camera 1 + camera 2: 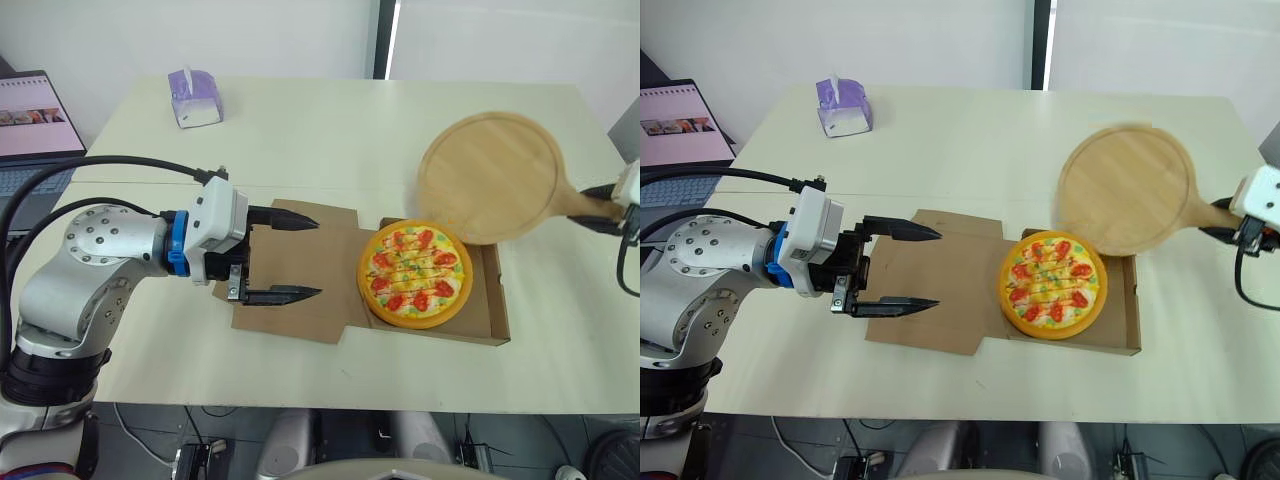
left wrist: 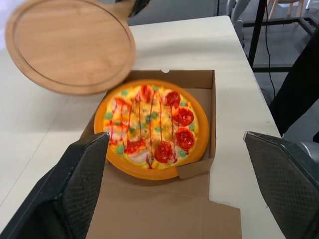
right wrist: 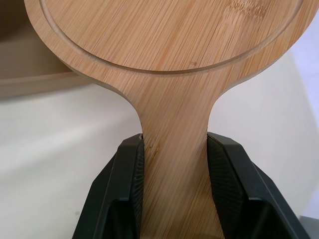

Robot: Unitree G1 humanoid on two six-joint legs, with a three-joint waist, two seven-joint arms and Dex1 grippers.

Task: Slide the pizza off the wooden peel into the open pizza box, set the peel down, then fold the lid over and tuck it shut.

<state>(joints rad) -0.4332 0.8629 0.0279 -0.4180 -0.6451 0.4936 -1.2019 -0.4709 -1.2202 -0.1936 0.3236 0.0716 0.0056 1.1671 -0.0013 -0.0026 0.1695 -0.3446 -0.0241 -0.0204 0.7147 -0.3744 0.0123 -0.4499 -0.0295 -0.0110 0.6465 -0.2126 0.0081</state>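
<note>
While the tabletop [image 1: 330, 130] carries an open pizza box [image 1: 492, 300], its lid [image 1: 335, 255] lies flat to the robot's left, ready for folding. Above the box's far right corner hangs the wooden peel [image 1: 490, 175], bare and tilted, its handle clamped in the right hand [image 3: 174, 149], probably due for set-down. The pizza [image 1: 415, 273] sits inside the box. The left hand [image 1: 318, 257] hovers spread and empty over the lid. No lettering shows on the box.

The peel [image 1: 490, 175] is blurred around its round rim and hides the far right corner of the box [image 1: 488, 300]. The right gripper [image 1: 601, 208] is cut off by the right edge, its 2 fingers only partly seen. A laptop [image 1: 35, 125] is cropped at the left edge.
</note>
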